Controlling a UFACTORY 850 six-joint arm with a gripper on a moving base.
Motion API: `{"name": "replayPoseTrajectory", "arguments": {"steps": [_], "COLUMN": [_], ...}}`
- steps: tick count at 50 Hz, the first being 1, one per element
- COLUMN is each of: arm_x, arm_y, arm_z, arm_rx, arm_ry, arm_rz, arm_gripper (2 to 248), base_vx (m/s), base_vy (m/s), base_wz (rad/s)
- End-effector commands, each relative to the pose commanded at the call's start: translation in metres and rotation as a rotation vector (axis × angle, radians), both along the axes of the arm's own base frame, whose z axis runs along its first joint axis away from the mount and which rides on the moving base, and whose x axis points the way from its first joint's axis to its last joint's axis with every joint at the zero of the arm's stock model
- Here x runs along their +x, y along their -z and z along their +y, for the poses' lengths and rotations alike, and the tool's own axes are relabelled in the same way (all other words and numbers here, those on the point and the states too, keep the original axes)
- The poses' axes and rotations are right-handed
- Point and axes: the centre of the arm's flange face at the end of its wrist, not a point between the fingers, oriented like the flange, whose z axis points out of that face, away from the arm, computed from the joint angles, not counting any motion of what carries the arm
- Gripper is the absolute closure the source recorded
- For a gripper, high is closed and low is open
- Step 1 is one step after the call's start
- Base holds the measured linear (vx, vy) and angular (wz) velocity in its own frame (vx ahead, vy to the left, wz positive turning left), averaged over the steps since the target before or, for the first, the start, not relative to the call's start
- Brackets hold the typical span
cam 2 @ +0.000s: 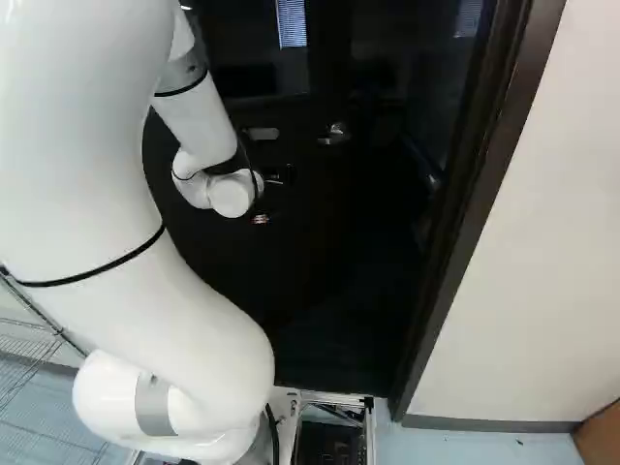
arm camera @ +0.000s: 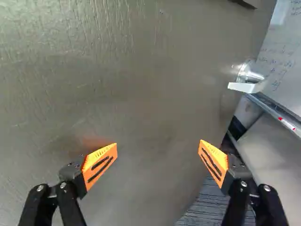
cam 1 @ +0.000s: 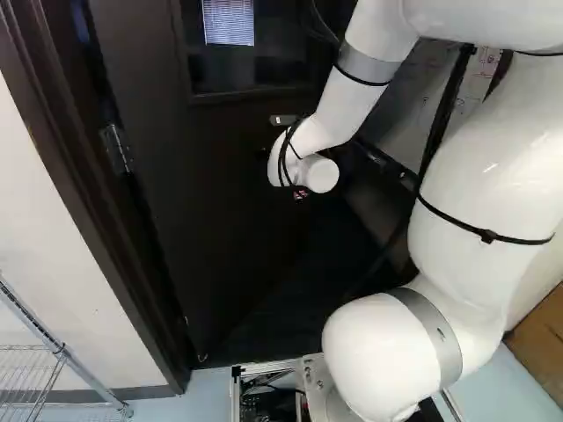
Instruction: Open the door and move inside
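One door (arm camera: 127, 70), likely heavy, rigid; push near free edge, or take probably slick lever (arm camera: 245, 79), two o'clock from your claw (arm camera: 157, 158), spread, empty.

**White walls (cam 2: 542, 242) over a pale blue floor (cam 2: 475, 449)**

Grey baseboard (cam 2: 484, 423) edges the wall in the right base view. A wire rack (cam 1: 57, 356) stands at the lower left of the left base view. The wrist view shows a whiteboard (arm camera: 284, 56) with handwriting, a marker (arm camera: 287, 124) on its ledge (arm camera: 269, 109), and dark, striped flooring (arm camera: 206, 207). Bright slatted blinds (cam 1: 229, 22) show against darkness.
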Motion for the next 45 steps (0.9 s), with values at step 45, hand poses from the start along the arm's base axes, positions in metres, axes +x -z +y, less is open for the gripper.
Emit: {"name": "replayPoseTrajectory", "arguments": {"steps": [45], "arm_x": [0.082], "arm_y": [0.005], "arm_z": [0.052], "arm_rx": [0.005], "arm_ry": [-0.072], "arm_rz": [-0.024], "arm_gripper": [3], "base_vx": [0.000], "base_vy": [0.000], "base_wz": [0.000]}}
